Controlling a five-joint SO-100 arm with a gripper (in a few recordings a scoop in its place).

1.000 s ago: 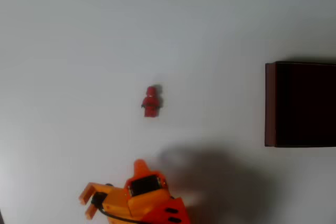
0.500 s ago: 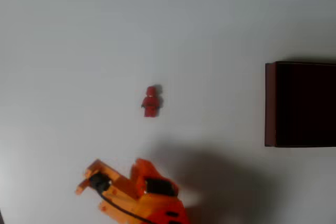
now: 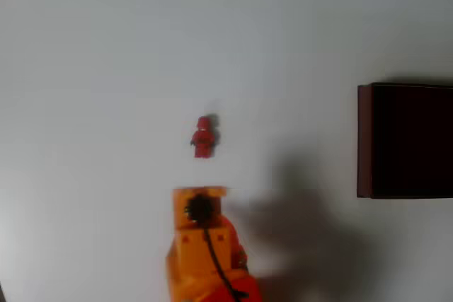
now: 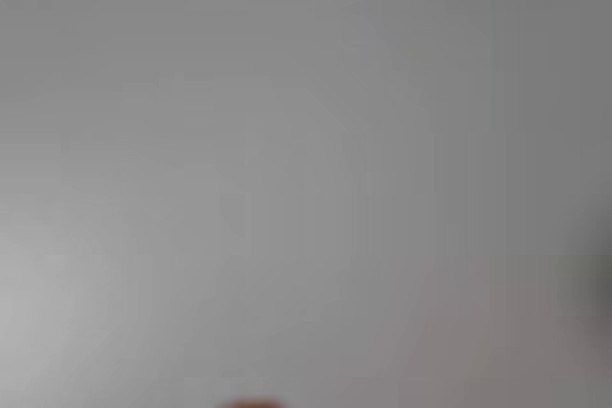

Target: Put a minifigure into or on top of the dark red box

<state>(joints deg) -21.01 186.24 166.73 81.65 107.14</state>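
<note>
In the overhead view the white bench (image 3: 106, 47) carries the dark red box (image 3: 405, 141) at the right edge. The orange pincer (image 3: 199, 192) sits just below the minifigure (image 3: 203, 136), apart; whether its jaws are parted cannot be told.

**No readable text in either view**

No lettering, label, brand, number or sign can be made out. In the overhead view the minifigure (image 3: 203, 136) is plain red with no legible print, the dark red box (image 3: 364, 139) at the right edge has bare walls, and the white worktop (image 3: 106, 54) carries no markings. The orange arm shows no legible marks. The wrist view is a blurred grey surface.
</note>
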